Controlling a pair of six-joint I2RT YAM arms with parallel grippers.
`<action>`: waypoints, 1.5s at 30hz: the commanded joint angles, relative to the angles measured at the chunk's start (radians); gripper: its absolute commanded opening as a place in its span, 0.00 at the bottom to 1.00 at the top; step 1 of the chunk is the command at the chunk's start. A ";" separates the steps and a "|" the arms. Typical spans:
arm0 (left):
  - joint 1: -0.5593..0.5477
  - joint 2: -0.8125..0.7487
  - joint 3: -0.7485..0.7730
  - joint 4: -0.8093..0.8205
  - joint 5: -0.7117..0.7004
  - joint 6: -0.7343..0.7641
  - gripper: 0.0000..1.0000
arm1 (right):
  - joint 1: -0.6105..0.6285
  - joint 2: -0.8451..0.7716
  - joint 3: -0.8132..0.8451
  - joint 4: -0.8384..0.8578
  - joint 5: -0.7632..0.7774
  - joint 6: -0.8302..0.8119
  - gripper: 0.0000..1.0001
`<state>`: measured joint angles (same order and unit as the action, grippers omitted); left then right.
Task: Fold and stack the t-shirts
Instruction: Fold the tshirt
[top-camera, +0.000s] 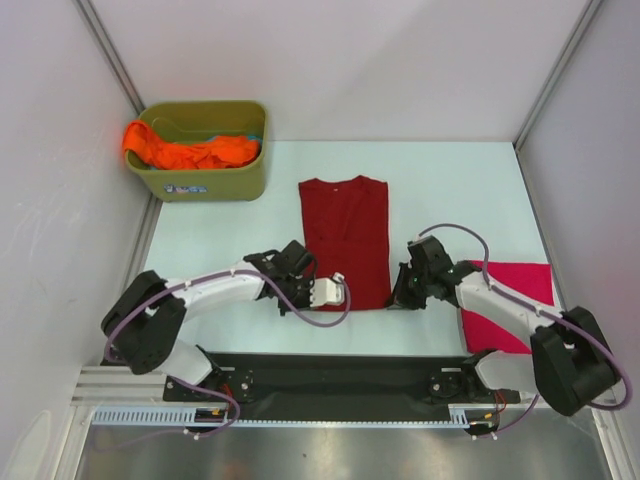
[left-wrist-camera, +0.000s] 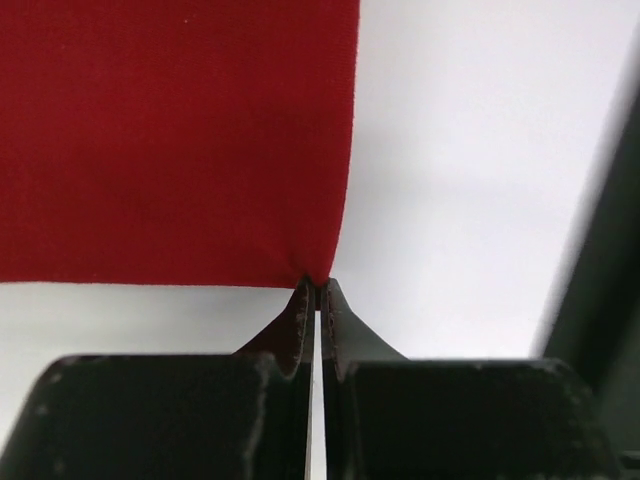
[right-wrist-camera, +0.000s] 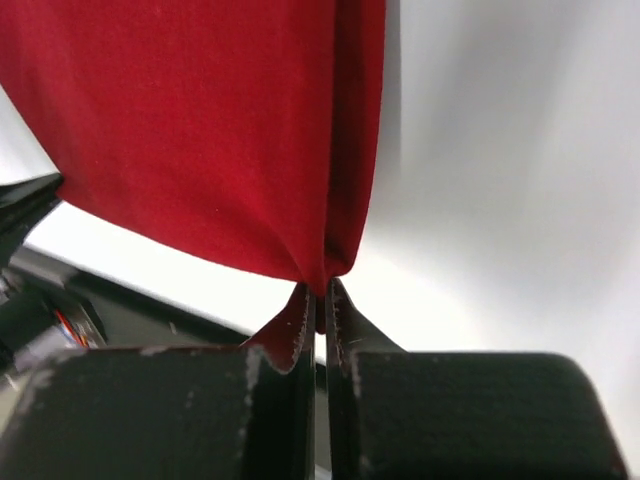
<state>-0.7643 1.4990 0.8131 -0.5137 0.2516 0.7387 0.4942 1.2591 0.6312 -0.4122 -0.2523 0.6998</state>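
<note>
Top external: dark red t-shirt (top-camera: 345, 230) on desk (top-camera: 460, 190); left tool (left-wrist-camera: 318, 292), right tool (right-wrist-camera: 322, 292) each clamped on its hem.

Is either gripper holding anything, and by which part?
Both hold the dark red t-shirt: the left gripper pinches its near left hem corner, the right gripper its near right hem corner.

We count three t-shirts: one red shirt (top-camera: 345, 240), one pink shirt (top-camera: 525, 280), one orange shirt (top-camera: 185, 150). Tubs: one tub (top-camera: 205, 182). Desks: one desk (top-camera: 230, 250). Arms: two, the left arm (top-camera: 215, 288) and the right arm (top-camera: 490, 298), each with one pair of jaws, two pairs in all. Cables: two, a left cable (top-camera: 322, 323) and a right cable (top-camera: 458, 227). One teal scrap (top-camera: 252, 138) shows in the tub; kind not determinable, left unclassed.
</note>
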 joint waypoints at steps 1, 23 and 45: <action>-0.050 -0.101 -0.042 -0.160 0.066 -0.067 0.00 | 0.050 -0.105 -0.024 -0.184 0.001 0.024 0.00; 0.295 0.020 0.529 -0.451 0.161 -0.061 0.00 | -0.121 0.185 0.612 -0.404 -0.050 -0.216 0.00; 0.404 0.644 1.155 -0.338 -0.072 -0.216 0.00 | -0.278 0.720 1.010 -0.208 -0.001 -0.197 0.00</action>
<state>-0.3748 2.1162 1.9179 -0.8593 0.2638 0.5503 0.2337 1.9541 1.5982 -0.6479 -0.2966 0.4999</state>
